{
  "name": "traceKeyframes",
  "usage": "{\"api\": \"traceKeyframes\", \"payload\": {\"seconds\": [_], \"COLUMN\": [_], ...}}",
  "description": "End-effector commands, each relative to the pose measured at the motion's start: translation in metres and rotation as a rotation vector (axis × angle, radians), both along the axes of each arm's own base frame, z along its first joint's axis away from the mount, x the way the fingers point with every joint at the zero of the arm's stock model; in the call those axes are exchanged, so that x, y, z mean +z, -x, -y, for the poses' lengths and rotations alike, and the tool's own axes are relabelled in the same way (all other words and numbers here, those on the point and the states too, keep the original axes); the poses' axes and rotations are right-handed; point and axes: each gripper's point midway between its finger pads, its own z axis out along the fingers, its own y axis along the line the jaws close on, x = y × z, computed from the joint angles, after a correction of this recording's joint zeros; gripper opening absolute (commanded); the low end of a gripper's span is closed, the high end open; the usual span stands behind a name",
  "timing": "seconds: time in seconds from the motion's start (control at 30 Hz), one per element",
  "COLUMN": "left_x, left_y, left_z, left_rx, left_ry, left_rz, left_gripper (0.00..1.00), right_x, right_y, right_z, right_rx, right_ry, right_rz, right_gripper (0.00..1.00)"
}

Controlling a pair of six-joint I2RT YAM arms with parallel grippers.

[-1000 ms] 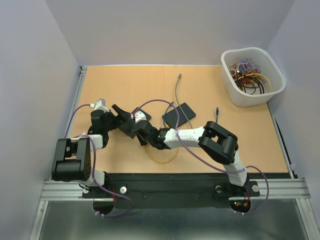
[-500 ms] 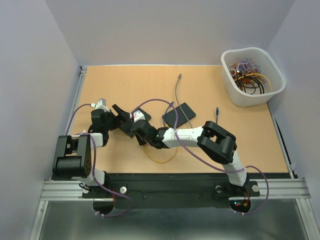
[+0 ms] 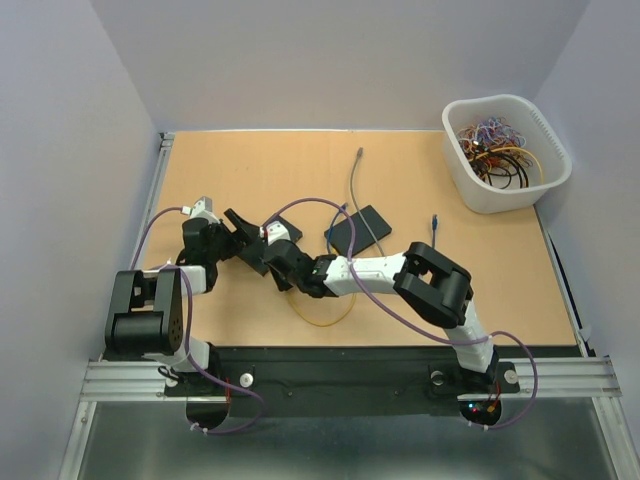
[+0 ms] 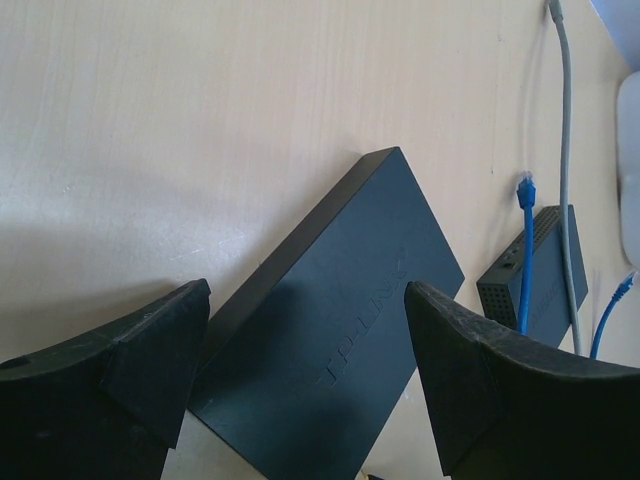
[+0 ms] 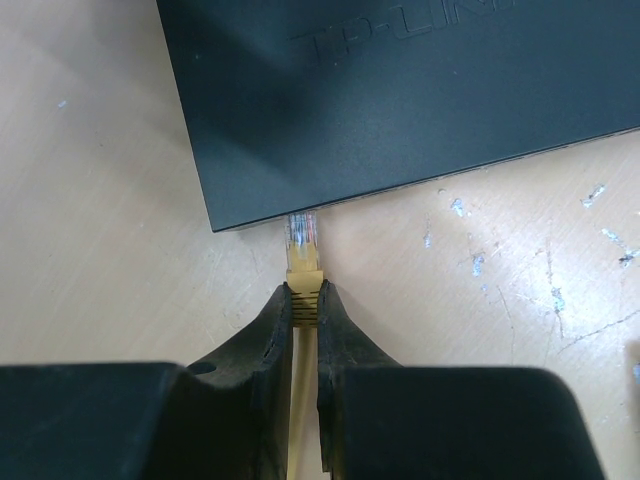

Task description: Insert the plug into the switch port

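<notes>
Right gripper (image 5: pixel 305 300) clamped on the yellow plug (image 5: pixel 303 245), its clear tip right at the near edge of the black switch (image 5: pixel 400 100) on the table, left gripper (image 4: pixel 305 300) spread wide, fingers flanking that switch

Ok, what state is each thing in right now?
plug, gripped, tip at the switch's edge, not seated
switch, flat on the table, no cable in it yet
left fingers, open, either side of the switch
right fingers, shut on the plug
bin, upright, holding cables
</notes>
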Motion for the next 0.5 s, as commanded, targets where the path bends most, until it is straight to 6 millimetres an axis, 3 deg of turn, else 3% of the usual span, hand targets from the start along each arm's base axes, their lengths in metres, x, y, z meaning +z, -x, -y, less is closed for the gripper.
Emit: {"api": "traceKeyframes", "payload": {"seconds": [0.0,0.03,0.47], "left_x": [0.008,0.008,0.007], "left_y": [-0.004,-0.002,-0.002], "left_z": [0.01,0.02,0.028], "left_rx": [-0.053,-0.077,-0.101], "left_ry": [0.009,0.008,-0.007], "left_rz": [0.018,0.016,0.013], "left_gripper": [0.89,0.89,0.87], "right_x": [0.023,0.025,0.028], "right_y": [-0.022,-0.024,-0.03], "right_z": [-0.009,-0.01,-0.023], "right_rx": [-0.035,-0.037,0.021], "right_ry": [-0.018,-0.016,0.041], "right_rz": [0.083,0.09,0.108], "right_gripper": [0.0,0.0,0.0]}}
